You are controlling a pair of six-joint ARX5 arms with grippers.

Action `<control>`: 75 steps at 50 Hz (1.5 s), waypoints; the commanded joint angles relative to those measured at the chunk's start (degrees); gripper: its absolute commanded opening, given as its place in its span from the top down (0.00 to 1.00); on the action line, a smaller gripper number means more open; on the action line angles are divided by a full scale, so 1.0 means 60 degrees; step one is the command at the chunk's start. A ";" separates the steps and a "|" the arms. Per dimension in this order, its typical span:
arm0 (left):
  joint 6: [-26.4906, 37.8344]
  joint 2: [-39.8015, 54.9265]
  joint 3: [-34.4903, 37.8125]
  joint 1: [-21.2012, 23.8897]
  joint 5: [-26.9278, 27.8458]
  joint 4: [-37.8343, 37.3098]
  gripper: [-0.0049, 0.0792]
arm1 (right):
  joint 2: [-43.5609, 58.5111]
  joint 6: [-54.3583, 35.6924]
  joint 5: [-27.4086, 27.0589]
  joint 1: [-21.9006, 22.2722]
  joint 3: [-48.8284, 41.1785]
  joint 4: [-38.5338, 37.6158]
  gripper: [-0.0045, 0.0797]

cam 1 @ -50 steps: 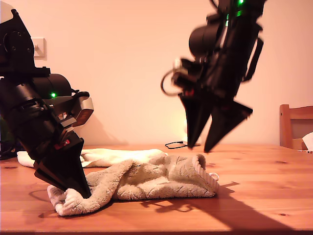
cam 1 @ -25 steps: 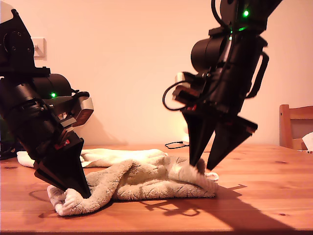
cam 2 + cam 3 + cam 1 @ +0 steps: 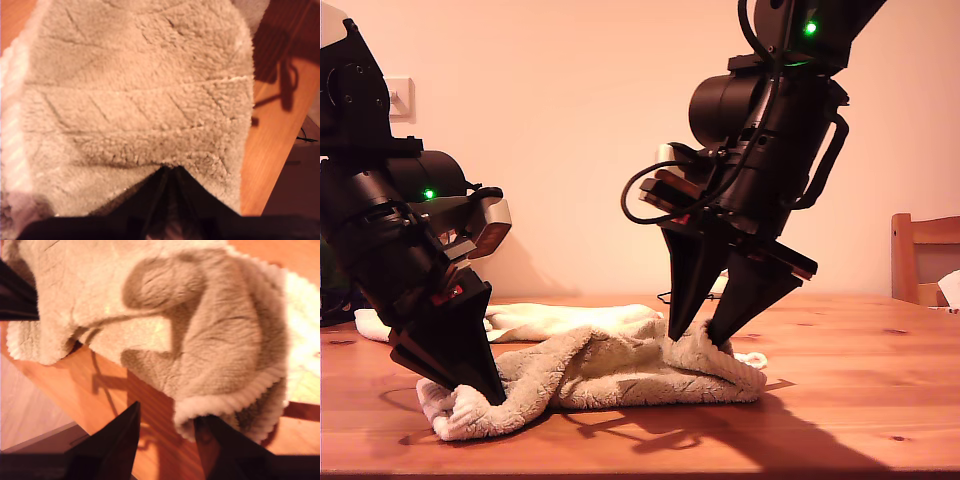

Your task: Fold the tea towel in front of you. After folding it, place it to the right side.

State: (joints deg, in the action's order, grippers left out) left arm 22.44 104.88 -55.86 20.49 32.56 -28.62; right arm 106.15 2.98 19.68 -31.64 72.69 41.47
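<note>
A fluffy beige tea towel (image 3: 620,370) lies bunched on the wooden table (image 3: 860,400). My first gripper (image 3: 490,395), toward the exterior view's left, is shut on the towel's near corner; in the first wrist view the pile (image 3: 140,100) fills the frame and the closed gripper (image 3: 167,172) pinches its edge. My second gripper (image 3: 695,335) stands open over the towel's end on the exterior view's right. In the second wrist view the towel's (image 3: 210,340) ribbed hem sits between the spread tips of that gripper (image 3: 167,415).
A second, whiter cloth (image 3: 550,318) lies behind the towel. A thin black cable (image 3: 680,295) rests farther back on the table. A wooden chair (image 3: 925,255) stands at the exterior view's right edge. A light switch (image 3: 398,97) is on the wall.
My second gripper has come down and toward the exterior view's left, from above the table onto the towel's end. My first gripper has stayed put, still pinching the corner.
</note>
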 commanded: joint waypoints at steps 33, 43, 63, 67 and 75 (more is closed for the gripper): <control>0.0313 0.0736 0.0335 0.0106 -0.1610 -0.1668 0.90 | 0.0652 -0.1013 -0.2069 0.0171 -0.0076 0.0980 0.96; 0.0856 0.0736 0.0332 0.0113 -0.2033 -0.2076 0.90 | 0.0280 -0.1279 -0.2127 0.0364 0.0332 0.1519 0.96; 0.1275 0.0736 0.0324 0.0113 -0.2943 -0.2626 0.92 | 0.0135 -0.1687 -0.2135 0.0998 0.0696 0.1759 0.96; 0.1308 0.0736 0.0324 0.0131 -0.2936 -0.2732 0.92 | 0.0135 -0.1708 -0.2135 0.1122 0.0790 0.1581 0.96; 0.1373 0.0732 0.0295 0.0142 -0.3042 -0.2725 0.92 | 0.0135 -0.1727 -0.2131 0.1297 0.1020 0.1413 0.96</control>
State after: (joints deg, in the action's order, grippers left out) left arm 30.26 103.94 -59.37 21.89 18.87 -42.26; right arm 107.07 -7.20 7.07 -24.60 77.19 50.54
